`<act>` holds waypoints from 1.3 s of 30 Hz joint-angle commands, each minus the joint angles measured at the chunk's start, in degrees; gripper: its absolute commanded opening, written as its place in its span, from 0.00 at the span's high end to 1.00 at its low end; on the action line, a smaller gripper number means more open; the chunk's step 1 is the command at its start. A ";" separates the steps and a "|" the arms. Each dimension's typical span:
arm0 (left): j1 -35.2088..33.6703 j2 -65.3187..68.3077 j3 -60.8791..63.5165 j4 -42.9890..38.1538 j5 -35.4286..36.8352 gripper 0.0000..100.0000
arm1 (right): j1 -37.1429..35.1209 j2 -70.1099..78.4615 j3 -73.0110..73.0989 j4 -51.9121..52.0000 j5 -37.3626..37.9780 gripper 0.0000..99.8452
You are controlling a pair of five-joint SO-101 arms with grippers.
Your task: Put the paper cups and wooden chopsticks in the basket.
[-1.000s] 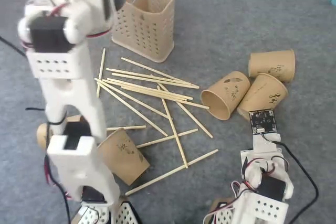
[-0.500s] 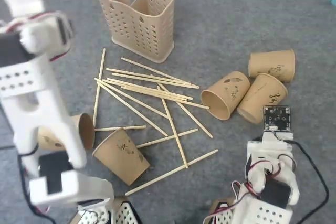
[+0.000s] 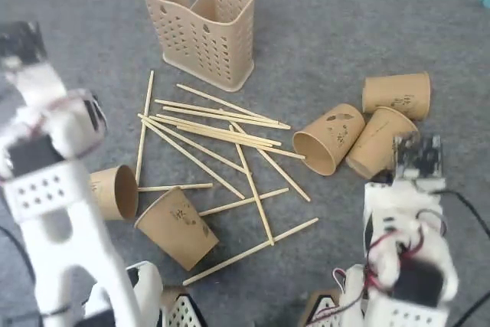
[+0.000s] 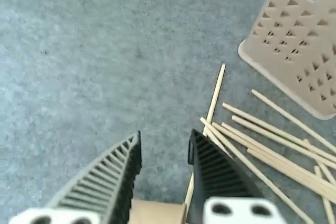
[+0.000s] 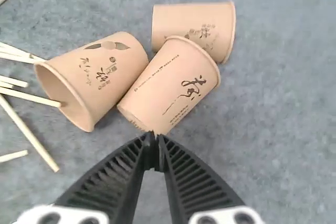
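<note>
The tan perforated basket (image 3: 203, 24) stands upright at the back of the grey mat. Several wooden chopsticks (image 3: 214, 132) lie scattered in front of it. Two paper cups lie on their sides at the left, one (image 3: 115, 191) beside the left arm (image 3: 46, 189) and one (image 3: 178, 227) nearer the middle. Three more cups (image 3: 329, 138) (image 3: 381, 141) (image 3: 396, 95) lie at the right. My left gripper (image 4: 164, 148) is open above the mat, with a cup rim (image 4: 157, 211) beneath it and chopsticks (image 4: 252, 145) beside it. My right gripper (image 5: 153, 142) is shut, its tips just short of the middle cup (image 5: 170, 85).
The right arm (image 3: 406, 227) stands at the front right, close to the three cups. Bare grey mat lies to the right of the basket and at the far left (image 4: 79, 51). The basket's corner (image 4: 299, 35) shows in the left wrist view.
The left arm has swung away from the basket to the left side, uncovering the left cup. The right arm's wrist has shifted a little to the right.
</note>
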State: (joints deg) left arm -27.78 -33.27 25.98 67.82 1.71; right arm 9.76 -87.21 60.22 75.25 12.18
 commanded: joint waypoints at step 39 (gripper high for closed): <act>-2.11 -28.75 53.49 -34.81 5.01 0.86 | -36.18 122.68 -135.47 4.62 -48.88 0.78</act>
State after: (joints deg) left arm -29.71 -60.53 79.60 34.95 6.02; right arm -27.69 34.64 -71.74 86.07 -35.03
